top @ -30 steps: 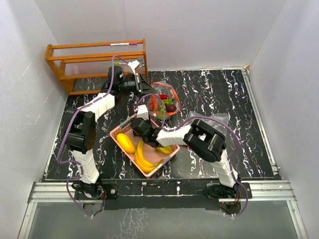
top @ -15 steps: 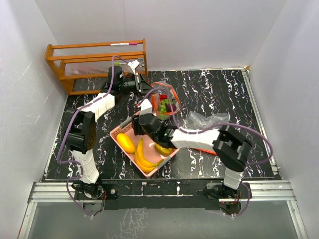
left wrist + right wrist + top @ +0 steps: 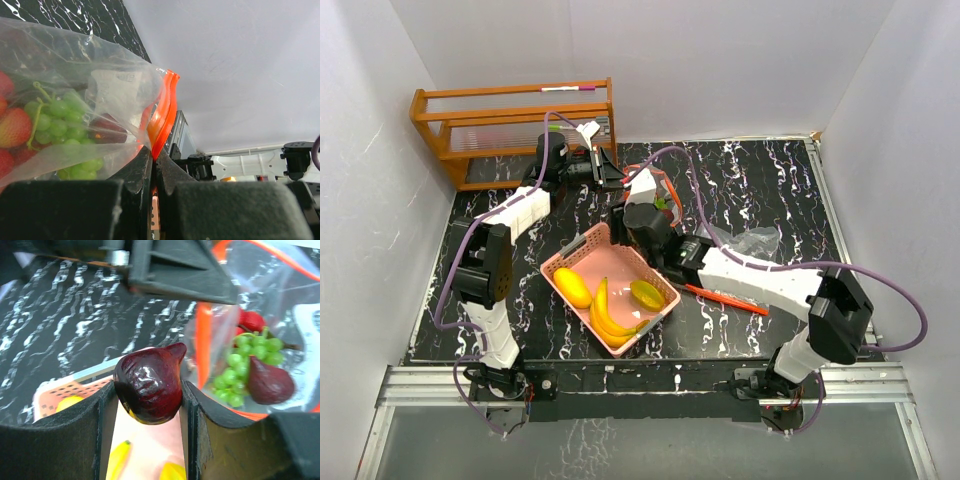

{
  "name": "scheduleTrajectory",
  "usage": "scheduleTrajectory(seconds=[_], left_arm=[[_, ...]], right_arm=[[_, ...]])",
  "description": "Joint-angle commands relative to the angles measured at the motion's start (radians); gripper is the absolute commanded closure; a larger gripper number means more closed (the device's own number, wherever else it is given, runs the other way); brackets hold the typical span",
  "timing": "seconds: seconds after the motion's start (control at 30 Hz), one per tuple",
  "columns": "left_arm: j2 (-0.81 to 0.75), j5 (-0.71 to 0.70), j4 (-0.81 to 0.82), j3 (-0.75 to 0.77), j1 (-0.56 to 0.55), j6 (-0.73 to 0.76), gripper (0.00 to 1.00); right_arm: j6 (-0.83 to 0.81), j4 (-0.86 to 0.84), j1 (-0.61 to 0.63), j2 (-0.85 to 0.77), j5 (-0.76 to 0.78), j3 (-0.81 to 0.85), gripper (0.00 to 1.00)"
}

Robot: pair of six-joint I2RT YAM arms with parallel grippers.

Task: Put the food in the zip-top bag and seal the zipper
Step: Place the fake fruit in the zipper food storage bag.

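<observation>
**Now a dark red fruit sits in the right pincer, near the bag**

The right pincer (image 3: 148, 407) squeezes a dark red fruit (image 3: 147, 385) from both sides, near the mouth of the bag (image 3: 280, 295). The fruit looks shiny, smooth and hard, like a light toy, so it could slip. Holding it round its fat middle, as here, looks safest.

The left pincer (image 3: 154, 165) is pinched tight on the bag's orange zipper edge (image 3: 165, 107) and holds it up. The bag is thin and floppy, so that stiffer edge is the best place to hold.

Inside the bag are green grapes (image 3: 60, 120), strawberries (image 3: 14, 127) and another dark fruit (image 3: 270, 382). Bananas (image 3: 605, 315) and a yellow fruit (image 3: 572, 287) lie in the pink basket (image 3: 582, 250) on the table (image 3: 770, 180).

From above, the right arm covers most of the bag's mouth, so I cannot tell how wide it gapes. Clear plastic and a red strip (image 3: 725, 298) lie under that arm. They belong to another bag, not this one.
</observation>
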State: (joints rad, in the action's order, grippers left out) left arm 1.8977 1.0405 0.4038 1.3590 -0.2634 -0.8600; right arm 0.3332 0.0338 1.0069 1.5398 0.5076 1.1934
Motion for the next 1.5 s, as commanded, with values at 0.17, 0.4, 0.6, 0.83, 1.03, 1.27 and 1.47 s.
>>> scheduleTrajectory(seconds=[0.17,0.4,0.6,0.83,1.03,1.27,1.47], left_arm=[[-0.065,0.042,0.028,0.003,0.009,0.003,1.0],[-0.061,0.042,0.043,-0.003,0.009,-0.011,1.0],[-0.056,0.046,0.041,0.001,0.008,-0.011,1.0],[-0.056,0.045,0.042,0.0,0.009,-0.016,1.0],[-0.057,0.053,0.079,-0.01,0.007,-0.051,1.0],[-0.049,0.076,0.147,-0.032,0.008,-0.106,1.0],[-0.036,0.096,0.235,-0.049,0.008,-0.172,1.0]], right_arm=[[0.041,0.108,-0.135,-0.069,0.078,0.03,0.59],[0.01,0.061,-0.287,-0.018,-0.14,0.045,0.44],[-0.049,0.107,-0.3,0.062,-0.219,0.149,0.22],[-0.017,0.122,-0.301,-0.046,-0.156,0.102,0.17],[0.069,0.282,-0.302,-0.122,-0.029,0.026,0.18],[0.103,0.27,-0.369,-0.16,-0.118,-0.087,0.24],[0.066,0.124,-0.433,-0.128,-0.262,-0.125,0.31]])
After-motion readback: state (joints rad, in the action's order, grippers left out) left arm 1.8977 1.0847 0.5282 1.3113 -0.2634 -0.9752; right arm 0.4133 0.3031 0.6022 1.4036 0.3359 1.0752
